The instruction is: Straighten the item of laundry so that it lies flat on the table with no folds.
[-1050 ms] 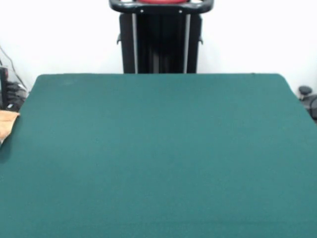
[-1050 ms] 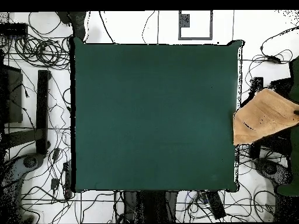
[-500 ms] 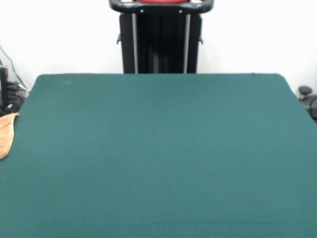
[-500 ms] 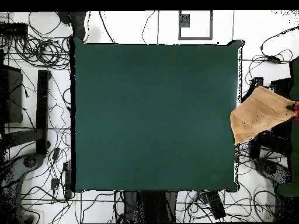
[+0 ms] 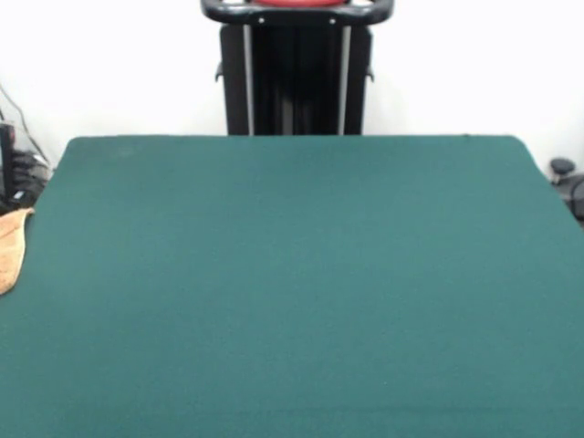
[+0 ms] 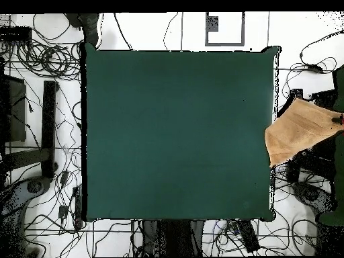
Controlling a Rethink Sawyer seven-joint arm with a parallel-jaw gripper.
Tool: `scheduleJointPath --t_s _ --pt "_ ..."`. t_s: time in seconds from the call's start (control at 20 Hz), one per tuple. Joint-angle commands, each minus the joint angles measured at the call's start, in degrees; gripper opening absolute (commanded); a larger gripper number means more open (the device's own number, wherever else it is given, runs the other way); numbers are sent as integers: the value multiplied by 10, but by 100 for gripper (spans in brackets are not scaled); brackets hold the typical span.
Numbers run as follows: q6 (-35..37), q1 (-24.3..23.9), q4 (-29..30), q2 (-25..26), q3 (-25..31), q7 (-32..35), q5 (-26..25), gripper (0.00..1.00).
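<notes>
The item of laundry [image 6: 299,131], a light orange-tan towel, hangs over the table's right edge in the overhead view. Most of it is off the table and only its corner overlaps the green cloth. In the front view just a strip of the item of laundry [image 5: 11,248] shows at the left edge. The table [image 6: 175,134] is a large dark green surface [image 5: 292,274] with nothing else lying on it. The gripper appears only at the right edge of the overhead view, holding the towel.
Tangled cables [image 6: 47,60] and black equipment [image 6: 13,107] lie on the floor to the left of the table in the overhead view. More cables [image 6: 302,57] run along the right side. A dark shape [image 6: 338,94] stands at the right edge beside the towel.
The towel has shifted slightly at the table's edge, its corner reaching a little further over the green cloth. The gripper has come down a little; nothing else moved.
</notes>
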Motion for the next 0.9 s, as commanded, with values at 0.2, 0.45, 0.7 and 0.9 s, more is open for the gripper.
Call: scheduleJointPath --t_s 0.2,0.45,0.7,0.9 --pt "120 59 -89 3 58 -222 -51 0" --pt "156 70 -148 28 66 -247 -69 0" --pt "201 87 -223 56 84 -285 -100 0" --pt "169 76 -183 34 71 -267 -78 0"
